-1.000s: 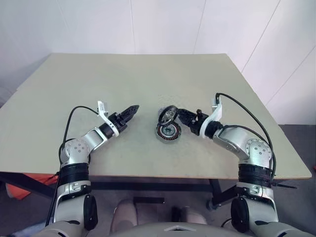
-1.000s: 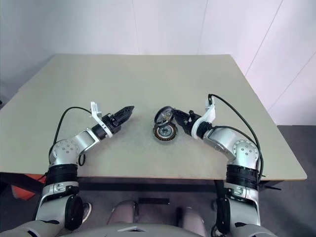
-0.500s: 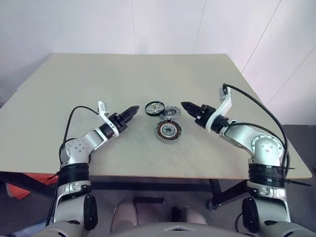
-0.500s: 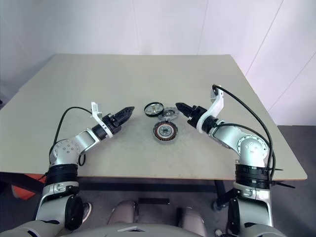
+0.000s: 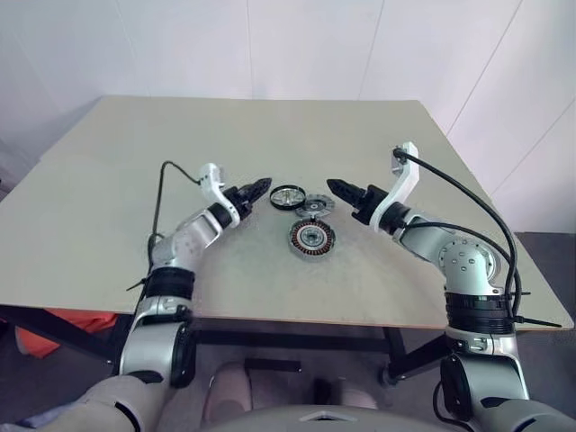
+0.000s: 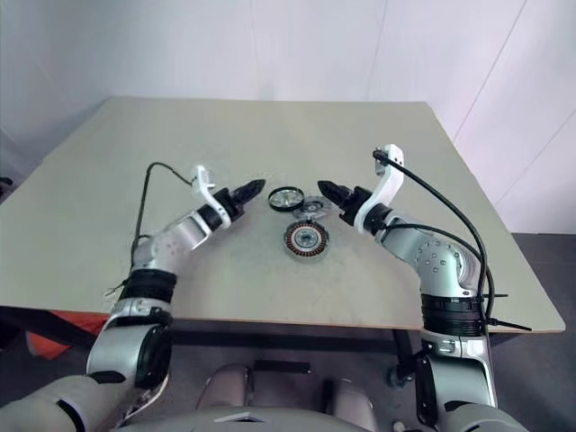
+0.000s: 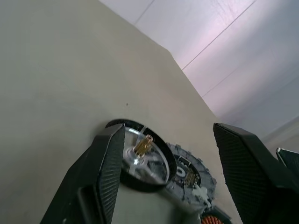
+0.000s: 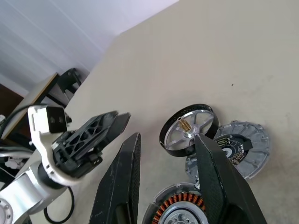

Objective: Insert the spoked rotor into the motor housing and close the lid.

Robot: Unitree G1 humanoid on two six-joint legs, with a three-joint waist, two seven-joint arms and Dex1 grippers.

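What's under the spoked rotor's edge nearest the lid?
The spoked rotor overlaps the lid, resting on its ribbed rim; the rest sits on the table. The lid's rim beneath the rotor is covered. The motor housing lies apart.

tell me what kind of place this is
Probably a robot test room or lab: one bare beige table against plain white walls, with three motor parts laid out: spoked rotor, lid, motor housing.

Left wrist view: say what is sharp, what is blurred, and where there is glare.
Left wrist view: the spoked rotor is fairly sharp, its silver spokes glinting; the left gripper's fingers loom soft and dark in front; the wall behind glares pale. Left eye view: evenly lit, with faint shadows on the table.
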